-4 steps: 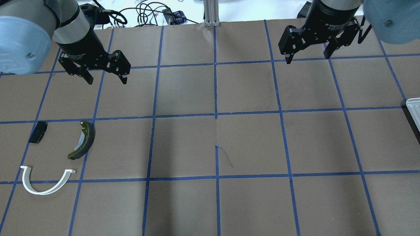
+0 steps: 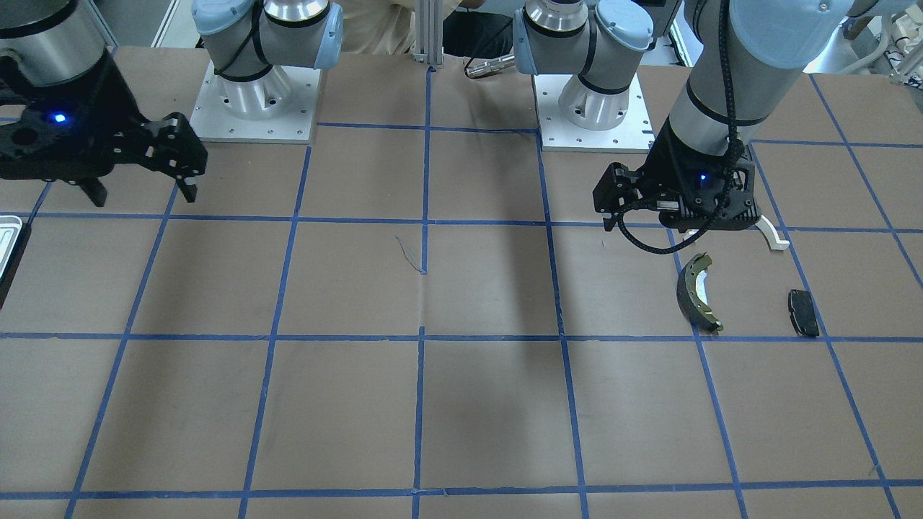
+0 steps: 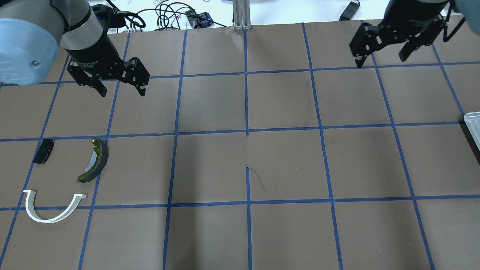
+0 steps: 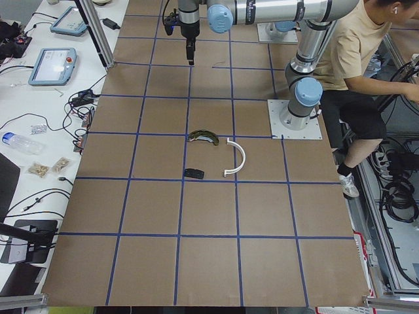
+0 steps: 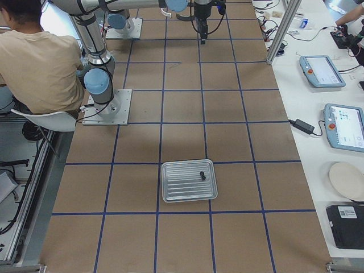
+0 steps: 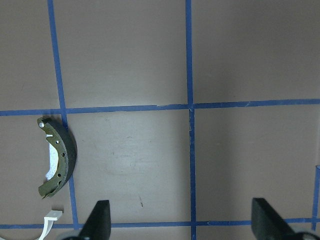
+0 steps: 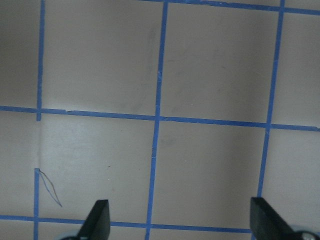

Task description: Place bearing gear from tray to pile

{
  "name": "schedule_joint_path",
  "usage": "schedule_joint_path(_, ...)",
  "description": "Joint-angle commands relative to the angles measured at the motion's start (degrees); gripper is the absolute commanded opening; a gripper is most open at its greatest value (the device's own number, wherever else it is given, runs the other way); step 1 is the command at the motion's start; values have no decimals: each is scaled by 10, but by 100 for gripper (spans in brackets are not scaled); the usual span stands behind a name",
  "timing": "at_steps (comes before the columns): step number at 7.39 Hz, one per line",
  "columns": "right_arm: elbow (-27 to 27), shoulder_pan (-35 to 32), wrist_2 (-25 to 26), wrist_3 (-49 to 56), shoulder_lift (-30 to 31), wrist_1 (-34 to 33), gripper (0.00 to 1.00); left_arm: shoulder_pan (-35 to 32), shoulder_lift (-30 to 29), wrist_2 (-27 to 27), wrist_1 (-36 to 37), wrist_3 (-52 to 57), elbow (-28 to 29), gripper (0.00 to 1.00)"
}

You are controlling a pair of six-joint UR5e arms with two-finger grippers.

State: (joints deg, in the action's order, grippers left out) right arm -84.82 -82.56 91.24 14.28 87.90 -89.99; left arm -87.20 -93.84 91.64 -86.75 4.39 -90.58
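Note:
The silvery tray (image 5: 176, 190) lies on the table at the robot's right end and holds a small black bearing gear (image 5: 202, 174). Only the tray's edge (image 3: 473, 129) shows in the overhead view. The pile lies at the left: a white arch (image 3: 50, 215), an olive brake shoe (image 3: 95, 161) and a black pad (image 3: 43, 151). My left gripper (image 3: 122, 90) hangs open and empty beyond the pile. Its wrist view shows the brake shoe (image 6: 57, 157). My right gripper (image 3: 380, 60) is open and empty, high at the far right, away from the tray.
Brown paper with a blue tape grid (image 3: 246, 131) covers the table. Cables (image 3: 165, 15) and a metal post (image 3: 242, 15) lie beyond the far edge. A seated person (image 4: 357, 59) is beside the arm bases. Tablets (image 5: 321, 71) lie on the side bench.
My right gripper has moved to the right and toward the far edge of the table, still open. The left gripper and the pile have not moved.

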Motion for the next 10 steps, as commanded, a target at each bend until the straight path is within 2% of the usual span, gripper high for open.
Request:
schedule_joint_path(1,-6,104,4,103,1,0,100,0,1,1,0,0,0,100)
schedule_joint_path(2,-15,170,3,139,-4,0,100,0,1,0,0,0,0,100)
schedule_joint_path(3,-33,220,0,172,-19,-37,100,0,0,0,0,0,1,100)
schedule_joint_path(4,-49,264,3,182,-56,-117,100,0,-1,-1,0,0,0,100)
schedule_joint_path(6,-54,353,-2,237,-137,-190,100,0,1,0,0,0,0,100)
schedule_joint_path(7,-54,375,-1,293,-178,-246,100,0,0,0,0,0,0,100)
schedule_joint_path(8,-54,390,-4,301,-215,-297,100,0,1,-1,0,0,1,100)
schedule_joint_path(10,-51,406,-4,295,-265,-351,100,0,0,-1,0,0,1,100)
